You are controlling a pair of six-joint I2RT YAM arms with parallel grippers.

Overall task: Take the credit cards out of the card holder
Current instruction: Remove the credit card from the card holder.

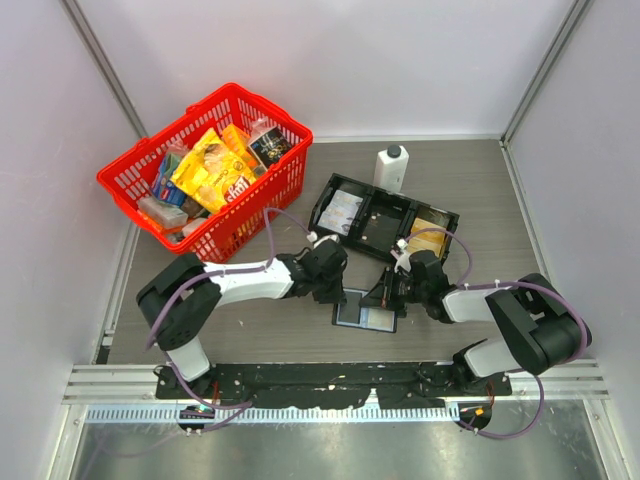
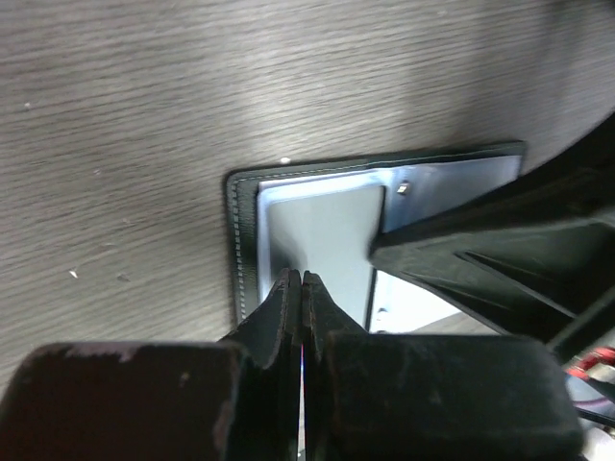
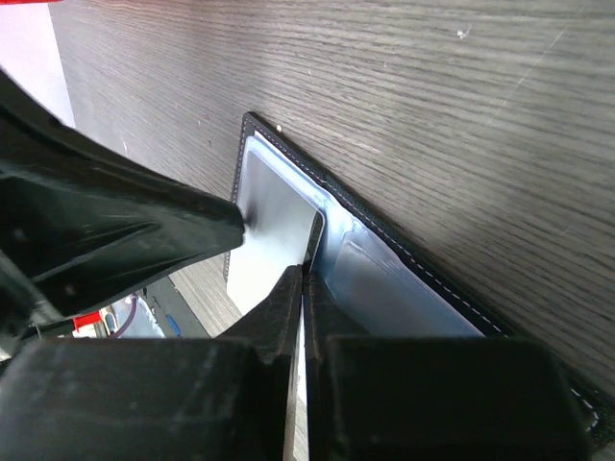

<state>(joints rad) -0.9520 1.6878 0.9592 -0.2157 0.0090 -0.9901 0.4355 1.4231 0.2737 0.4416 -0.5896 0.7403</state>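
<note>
Lying open on the grey wood-grain bench (image 1: 500, 200), just ahead of the arm bases, the small black leather-like bifold card holder (image 1: 365, 315) sits between both claws. The left claw (image 2: 301, 280) is clenched, its tips on a flat grey plastic credit card (image 2: 317, 226) in the pocket; the right claw (image 3: 304, 274) is clenched too, near the fold. I can't see anything pinched in either. The card looks light, stiff and slick, so I'd grip its exposed edge and pin the soft holder down. Beyond stand a long black three-compartment tray (image 1: 385, 215), a white bottle (image 1: 390, 165) and a red plastic basket (image 1: 290, 185).
</note>
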